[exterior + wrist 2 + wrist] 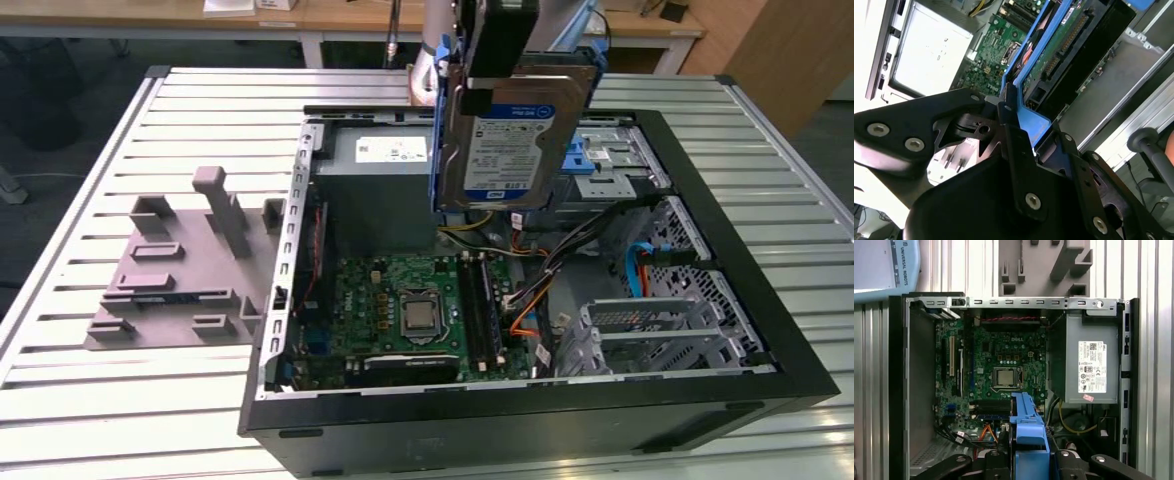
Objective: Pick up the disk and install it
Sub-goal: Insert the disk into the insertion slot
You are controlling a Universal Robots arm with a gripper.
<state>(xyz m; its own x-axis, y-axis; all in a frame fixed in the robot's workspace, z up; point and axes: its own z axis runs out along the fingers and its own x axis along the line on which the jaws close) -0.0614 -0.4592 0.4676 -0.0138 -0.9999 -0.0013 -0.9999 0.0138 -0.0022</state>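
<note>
Slatted metal table [200, 100], an open computer case [534, 425] on it, the disk [514, 135] held above.
Black fingers [1013, 135] are clamped on the blue carrier at one end of the disk, which hangs upright over the open case, its white-and-blue label facing the exterior view. Below it, inside the case, are a grey power supply [374, 185] and a green motherboard [400, 290]. A metal drive cage [641, 335] sits toward the exterior view's right. Beside the case, at the exterior view's left, a grey fixture block [160, 290] lies on the table.
</note>
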